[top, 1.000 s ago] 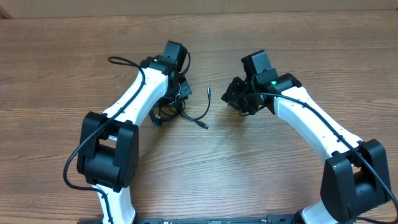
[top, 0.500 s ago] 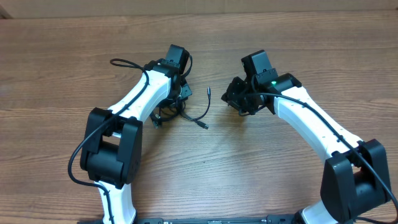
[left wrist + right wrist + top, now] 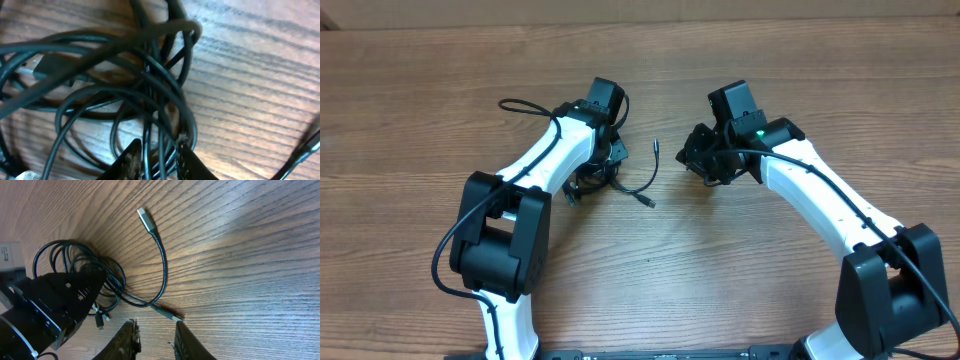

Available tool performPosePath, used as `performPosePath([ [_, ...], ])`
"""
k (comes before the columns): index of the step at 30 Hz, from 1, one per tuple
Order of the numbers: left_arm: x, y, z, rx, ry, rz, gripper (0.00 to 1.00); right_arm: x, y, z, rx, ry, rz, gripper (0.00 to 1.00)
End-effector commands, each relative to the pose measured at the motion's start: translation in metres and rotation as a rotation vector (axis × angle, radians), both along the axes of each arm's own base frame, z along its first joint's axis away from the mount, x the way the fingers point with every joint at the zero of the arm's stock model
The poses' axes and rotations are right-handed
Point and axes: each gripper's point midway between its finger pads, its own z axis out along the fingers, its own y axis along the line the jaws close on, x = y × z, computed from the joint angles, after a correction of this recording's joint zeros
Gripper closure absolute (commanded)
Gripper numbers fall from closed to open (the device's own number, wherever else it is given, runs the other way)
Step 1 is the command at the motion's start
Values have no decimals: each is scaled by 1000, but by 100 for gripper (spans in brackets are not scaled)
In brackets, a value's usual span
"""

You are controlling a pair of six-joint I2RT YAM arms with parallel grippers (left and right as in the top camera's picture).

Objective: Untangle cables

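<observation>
The cables point(image 3: 588, 182) lie in a tangle of thin black loops under my left wrist. Two cable ends come out to the right, each with a plug. My left gripper point(image 3: 159, 155) is down in the tangle, its jaws a little apart with two or three strands point(image 3: 150, 100) running loosely between them. A silver plug point(image 3: 31, 64) lies at the left of that view. My right gripper point(image 3: 156, 335) hovers open and empty just short of the near plug point(image 3: 170, 314). The far silver plug point(image 3: 143, 216) lies beyond.
Bare wooden table point(image 3: 720, 270) surrounds the tangle. The left arm's black wrist point(image 3: 52, 302) sits over the coil point(image 3: 75, 255) in the right wrist view. The left arm's own thicker wire point(image 3: 525, 103) loops off its forearm to the left.
The left arm has moved slightly down into the tangle. The right arm and the loose cable ends have not moved.
</observation>
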Motion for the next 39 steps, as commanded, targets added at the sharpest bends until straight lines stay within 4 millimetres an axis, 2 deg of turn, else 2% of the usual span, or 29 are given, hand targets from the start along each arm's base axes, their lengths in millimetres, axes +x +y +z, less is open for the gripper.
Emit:
performPosePath([
  [1, 1, -2, -9, 11, -4, 7, 76, 2, 2, 11, 8, -34, 7, 77],
  [12, 2, -1, -9, 14, -10, 8, 76, 2, 2, 11, 8, -34, 7, 77],
  [15, 0, -1, -11, 17, -3, 8, 77, 2, 2, 11, 8, -34, 7, 77],
  [16, -3, 1, -14, 20, 5, 9, 81, 2, 2, 11, 8, -33, 7, 77],
  [23, -3, 0, -14, 19, 4, 8, 81, 2, 2, 11, 9, -33, 8, 78],
  [24, -3, 1, -14, 19, 5, 9, 82, 2, 2, 11, 9, -33, 7, 78],
  [27, -3, 0, -14, 18, 5, 8, 94, 2, 3, 12, 13, -31, 10, 78],
  [28, -3, 0, -14, 18, 5, 8, 96, 1, 3, 12, 14, -31, 10, 78],
  [33, -4, 0, -12, 17, 12, 5, 96, 2, 3, 12, 14, -31, 10, 78],
  [36, -6, -9, -1, -22, 35, -30, 96, 2, 3, 12, 14, -31, 10, 78],
  [39, -12, -34, 31, -154, 81, -95, 96, 3, 4, 12, 15, -35, 10, 78],
])
